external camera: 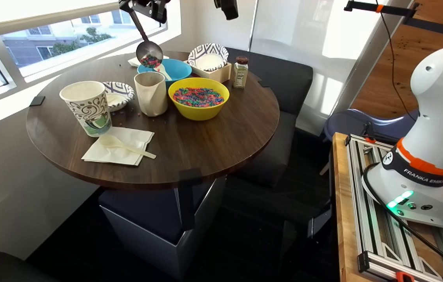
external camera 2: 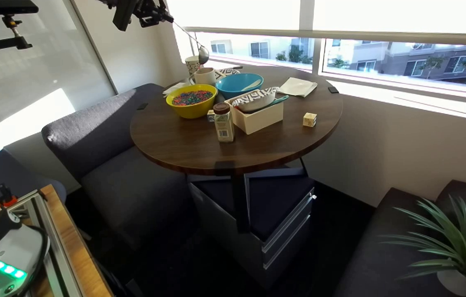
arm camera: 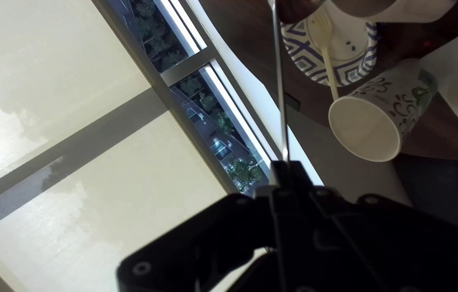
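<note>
My gripper point(arm camera: 287, 172) is shut on the thin metal handle of a ladle point(arm camera: 279, 81). In an exterior view, the ladle's round bowl point(external camera: 147, 51) hangs tilted above the table and holds red, blue and green beads. The ladle bowl also shows in an exterior view point(external camera 2: 203, 54), near the patterned paper cup point(external camera 2: 192, 62); its contents are hidden there. A yellow bowl point(external camera: 198, 113) full of coloured beads stands on the table. A blue bowl point(external camera: 180, 68) with a white spoon and a cream mug point(external camera: 151, 98) stand beside it. In the wrist view the ladle's bowl end is at the top edge.
The round brown table point(external camera: 241, 133) also bears a patterned paper bowl point(arm camera: 306, 67) with a spoon, a napkin point(external camera: 127, 135) with a spoon, a wooden box point(external camera 2: 260, 119) holding a paper bowl, a brown-capped jar point(external camera 2: 224, 128) and a small block point(external camera 2: 309, 119). A window is behind.
</note>
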You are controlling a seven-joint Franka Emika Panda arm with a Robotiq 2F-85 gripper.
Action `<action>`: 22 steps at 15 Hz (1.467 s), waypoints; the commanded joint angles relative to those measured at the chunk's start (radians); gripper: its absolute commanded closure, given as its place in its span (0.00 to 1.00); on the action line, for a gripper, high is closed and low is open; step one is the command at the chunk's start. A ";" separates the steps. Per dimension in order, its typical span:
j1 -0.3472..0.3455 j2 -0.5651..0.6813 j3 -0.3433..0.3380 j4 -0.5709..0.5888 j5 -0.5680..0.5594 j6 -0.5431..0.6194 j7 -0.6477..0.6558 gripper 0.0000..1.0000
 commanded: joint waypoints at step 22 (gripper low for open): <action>0.090 0.014 0.042 -0.091 -0.038 -0.172 -0.165 0.99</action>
